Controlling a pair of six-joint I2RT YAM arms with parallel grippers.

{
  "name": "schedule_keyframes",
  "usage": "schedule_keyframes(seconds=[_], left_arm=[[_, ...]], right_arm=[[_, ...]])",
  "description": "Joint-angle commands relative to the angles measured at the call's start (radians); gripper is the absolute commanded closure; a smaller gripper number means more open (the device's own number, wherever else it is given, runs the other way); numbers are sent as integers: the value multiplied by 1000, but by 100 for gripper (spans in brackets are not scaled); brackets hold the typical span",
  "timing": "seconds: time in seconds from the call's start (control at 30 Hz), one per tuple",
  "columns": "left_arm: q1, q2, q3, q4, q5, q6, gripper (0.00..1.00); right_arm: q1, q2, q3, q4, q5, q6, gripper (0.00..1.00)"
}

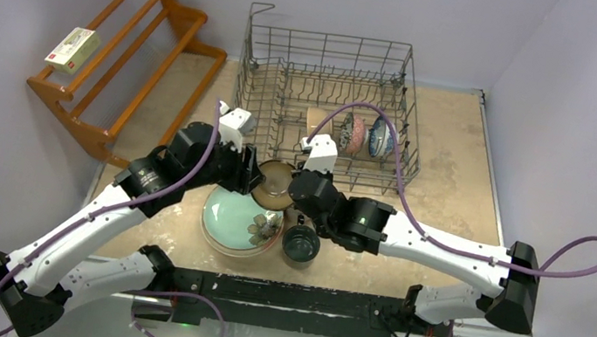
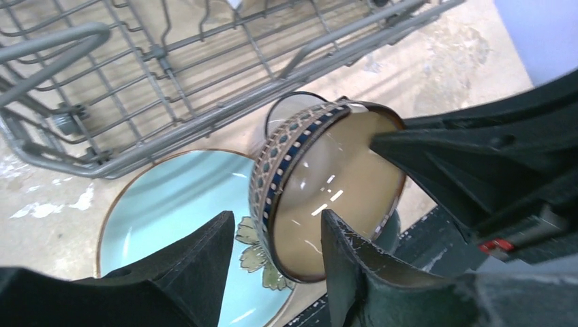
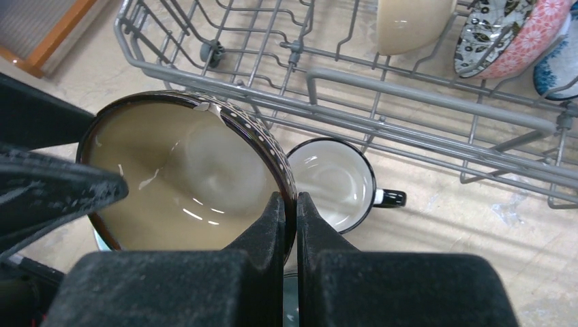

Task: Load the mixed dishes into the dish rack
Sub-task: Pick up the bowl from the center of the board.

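Right wrist view shows the patterned bowl [image 3: 177, 170] tilted above the mint plate [image 2: 163, 204], just before the dish rack [image 3: 409, 92], its rim clenched in the right pincer [image 3: 290, 204]. The left pincer [image 2: 278, 221] straddles the opposite rim, jaws apart, not gripping.

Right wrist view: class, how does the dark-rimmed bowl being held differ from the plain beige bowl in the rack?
The dark-rimmed bowl is outside the dish rack, its rim pinched by the right hand; the beige bowl stands among the rack's tines with no hand on it. The dark-rimmed bowl has a dotted dark band on its outside; the beige bowl is plain. The held bowl shows a brownish tan glaze, the beige one a pale cream glaze.
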State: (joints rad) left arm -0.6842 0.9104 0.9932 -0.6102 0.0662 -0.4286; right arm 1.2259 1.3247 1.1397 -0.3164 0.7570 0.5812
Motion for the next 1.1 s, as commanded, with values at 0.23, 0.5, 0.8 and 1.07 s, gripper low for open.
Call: schedule_keyframes(seconds=[0.23,0.5,0.8,1.07], left_arm=[[-7,5,19,15,-116,-32,69],[-7,13,10,27,-84,-32,78],[-7,16,-7,34,-91,-30,81],[-7,16,-7,38,-107,-29,100]], right_arm=[[6,-24,68,136,-23,1,100],[6,-23,78,146,-28,5,100],[9,-32,104,149,-43,0,100],[10,-61,92,166,-49,-3,100]])
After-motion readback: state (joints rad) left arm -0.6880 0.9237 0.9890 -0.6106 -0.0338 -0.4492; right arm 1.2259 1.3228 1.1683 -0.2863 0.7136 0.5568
